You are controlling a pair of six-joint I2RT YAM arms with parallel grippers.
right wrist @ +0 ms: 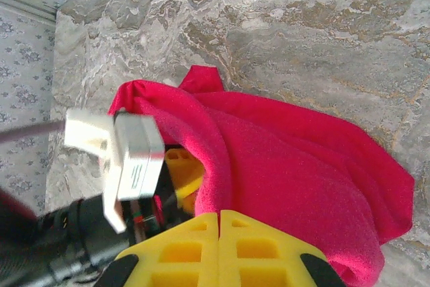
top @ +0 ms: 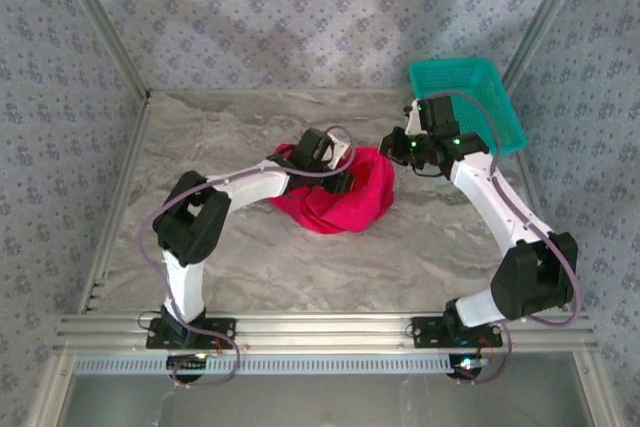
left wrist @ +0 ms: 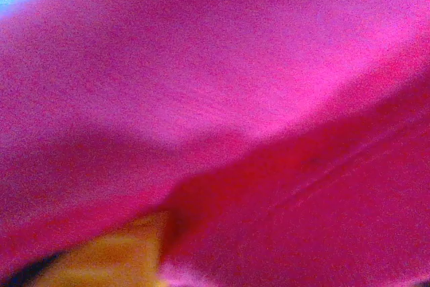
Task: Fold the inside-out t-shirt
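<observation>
I'm reaching my left gripper (top: 340, 182) in from the near edge and burying it in the crumpled t-shirt (top: 345, 209), which is lying bunched up around the middle of the surface (top: 300, 277). Red cloth is draping over my yellow finger (left wrist: 114, 257), so I cannot tell whether I'm pinching anything. My right gripper (right wrist: 220, 233) is hovering just beside the shirt's right side, fingers pressed together, carrying nothing. Farther off, the teal basket (top: 470, 97) is sitting at the far right corner.
</observation>
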